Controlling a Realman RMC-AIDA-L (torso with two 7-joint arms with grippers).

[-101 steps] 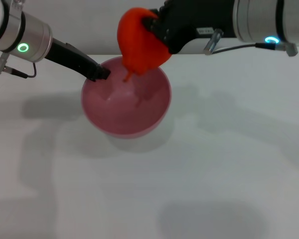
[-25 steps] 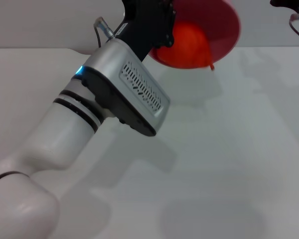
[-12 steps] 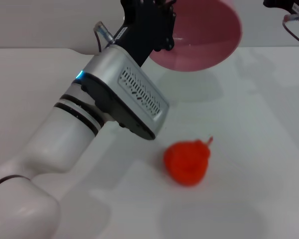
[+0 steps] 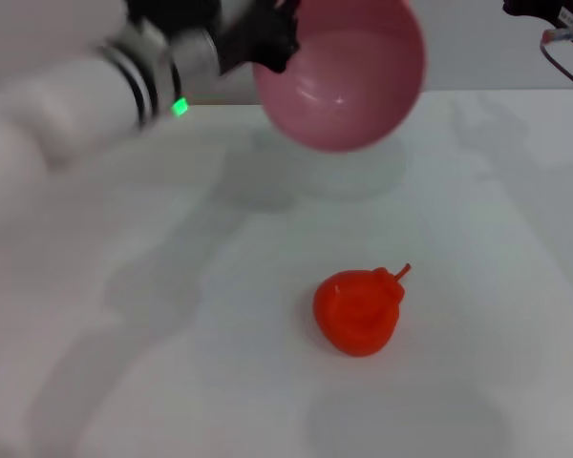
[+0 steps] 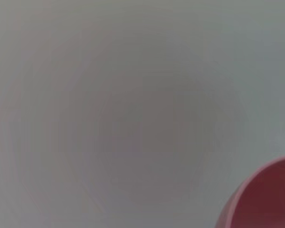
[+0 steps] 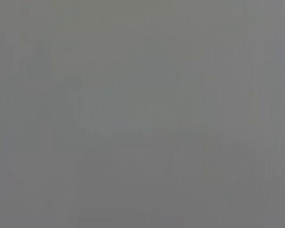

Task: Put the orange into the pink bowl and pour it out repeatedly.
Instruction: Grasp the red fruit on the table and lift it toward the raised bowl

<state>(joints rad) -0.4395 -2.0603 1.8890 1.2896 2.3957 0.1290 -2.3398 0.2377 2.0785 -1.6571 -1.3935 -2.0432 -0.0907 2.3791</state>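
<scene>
Looking from the head, the left gripper (image 4: 267, 43) pinches the bowl (image 4: 342, 76) by its rim at ten o'clock, held aloft and tipped, so it is empty. The orange (image 4: 358, 311) lies on the table (image 4: 124, 286) toward six o'clock, well apart from it. The right arm (image 4: 549, 14) waits at one o'clock; its grip I cannot tell. The left wrist catches only a bowl edge (image 5: 263, 199). The right wrist shows nothing.

Plain white table (image 4: 477, 382), soft grey shadows across it.

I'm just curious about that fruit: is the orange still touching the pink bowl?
Apart. In the head view the orange lies alone on the white table, while the pink bowl, empty and tipped, is held up at its rim by the left gripper, with bare table between.
</scene>
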